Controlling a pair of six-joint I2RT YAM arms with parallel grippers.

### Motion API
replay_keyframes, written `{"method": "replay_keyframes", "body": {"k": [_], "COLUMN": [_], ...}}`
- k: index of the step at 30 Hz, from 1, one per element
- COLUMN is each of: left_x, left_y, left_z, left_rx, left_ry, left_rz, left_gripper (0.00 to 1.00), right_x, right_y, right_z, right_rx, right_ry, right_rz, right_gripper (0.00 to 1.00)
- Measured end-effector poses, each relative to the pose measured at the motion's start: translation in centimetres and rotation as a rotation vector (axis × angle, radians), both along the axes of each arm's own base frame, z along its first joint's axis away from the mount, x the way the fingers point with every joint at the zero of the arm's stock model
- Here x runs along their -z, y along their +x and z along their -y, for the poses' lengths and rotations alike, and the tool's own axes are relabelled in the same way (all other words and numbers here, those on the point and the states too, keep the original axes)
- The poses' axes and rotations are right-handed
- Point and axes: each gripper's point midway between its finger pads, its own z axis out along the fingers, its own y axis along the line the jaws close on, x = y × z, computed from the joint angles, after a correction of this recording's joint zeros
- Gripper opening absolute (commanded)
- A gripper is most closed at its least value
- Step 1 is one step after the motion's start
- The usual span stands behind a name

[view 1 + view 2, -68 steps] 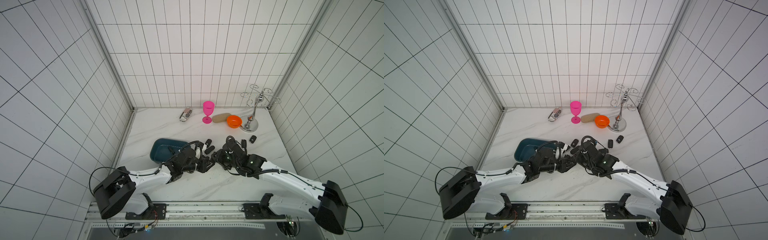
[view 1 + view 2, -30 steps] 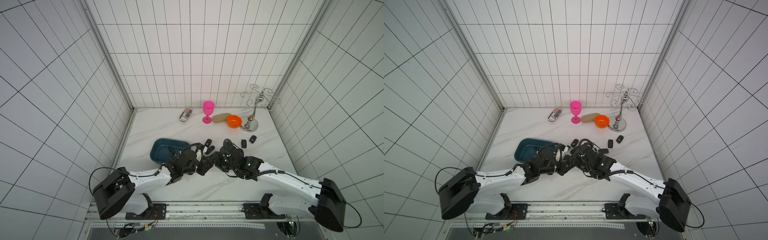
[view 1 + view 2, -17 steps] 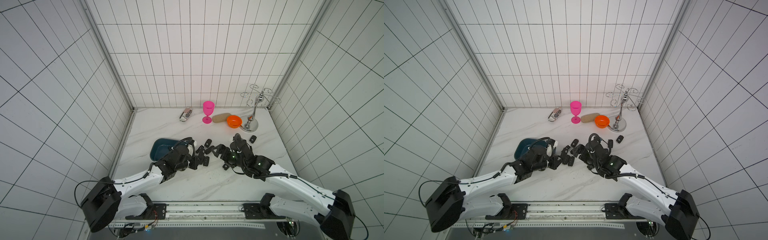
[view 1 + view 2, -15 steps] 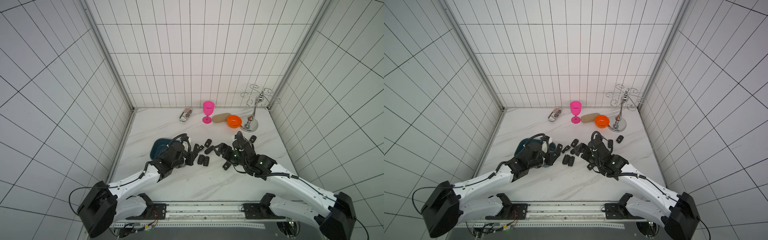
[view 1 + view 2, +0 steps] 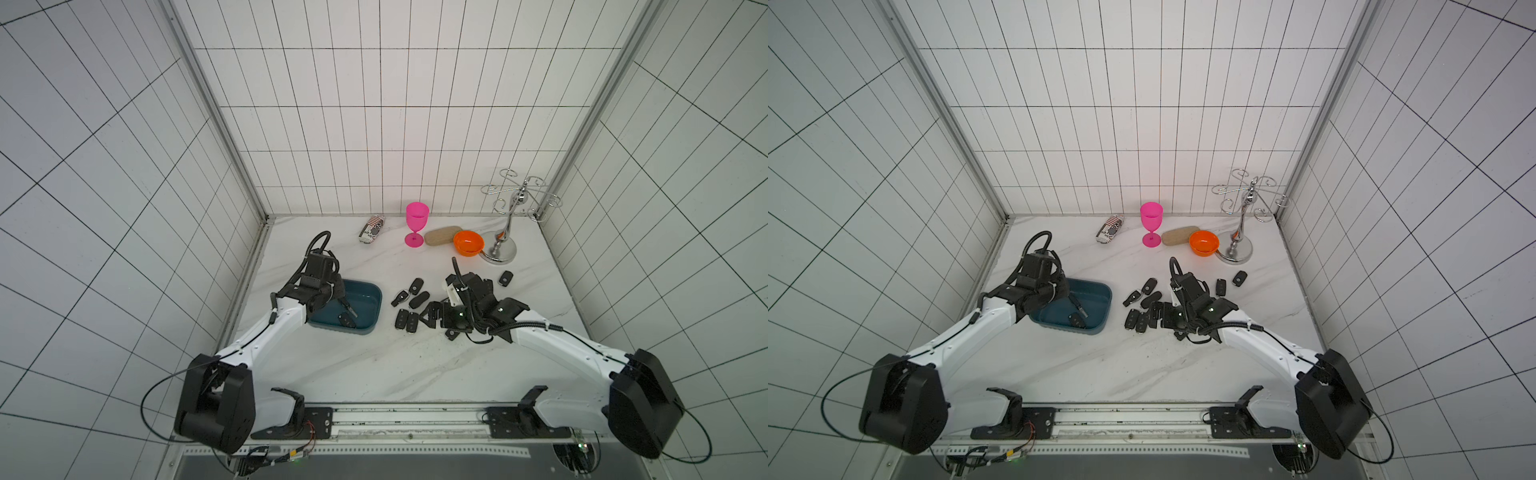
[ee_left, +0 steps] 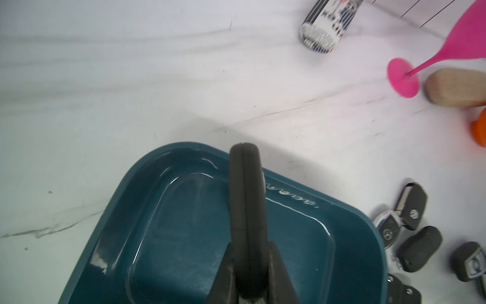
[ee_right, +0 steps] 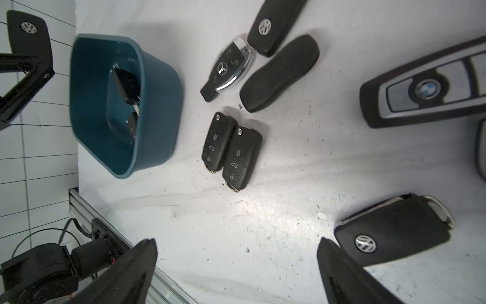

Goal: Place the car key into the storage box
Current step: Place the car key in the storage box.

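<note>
Jutting from left gripper [image 6: 248,252], car key [image 6: 244,189] seemingly above storage box [image 6: 184,237]

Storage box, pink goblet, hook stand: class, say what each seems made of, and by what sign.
Storage box: likely glossy moulded plastic; white highlights streak its teal floor. Pink goblet: probably plastic, satin; uniform bright pink, soft sheen. Hook stand: polished metal, apparently chrome; mirror-bright base and wire curls.

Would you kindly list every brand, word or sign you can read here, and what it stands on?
"VW" emblem: held car key, pile fob, front fob.
Mercedes star: chrome-edged key.
BMW roundel: silver-faced fob.
Lock and boot icons: two flip keys.
Striped packet print: too blurred.
Storage box scribble: unreadable.
</note>
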Motion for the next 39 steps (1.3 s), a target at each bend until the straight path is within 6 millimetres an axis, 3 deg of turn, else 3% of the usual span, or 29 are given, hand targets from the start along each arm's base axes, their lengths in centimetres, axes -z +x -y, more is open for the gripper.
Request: {"method": "replay_keyframes", "body": {"k": [4,11,18,27,34,39], "left_x": [2.5,3.5,5.8,7.7,8.0,8.0], "left_y": [-0.9,-1.3,-1.7,-2.2,-1.9,-1.8], "left_z": [-0.3,-0.6,-0.7,-0.3,0.0,0.2], "left_rx": [-0.003,-0.006,-0.01,-0.018,-0.024,-0.022], "left_ry": [0.026,0.04,0.058,0.036,0.013,0.0], "left_rz": [-0.098,-0.132,-0.203,-0.271,-0.275,-0.27], "left_gripper": [0.0,0.0,0.0,0.0,0.0,0.2], "right_x": [0.3,1.0,1.6,4.1,6.4,6.2], "right_y": [0.2,0.8,1.0,0.9,0.1,0.8], "right_z": [1.6,5.3,7.0,7.9,8.0,7.5], "right_rx": [0.001,0.062,0.16,0.263,0.437,0.524], "right_ry": [-0.147,-0.377,-0.441,-0.468,-0.453,-0.396], "right_rz": [0.006,0.026,0.018,-0.058,-0.193,-0.192], "right_gripper": [0.99,0.99,0.99,0.99,0.99,0.93]}}
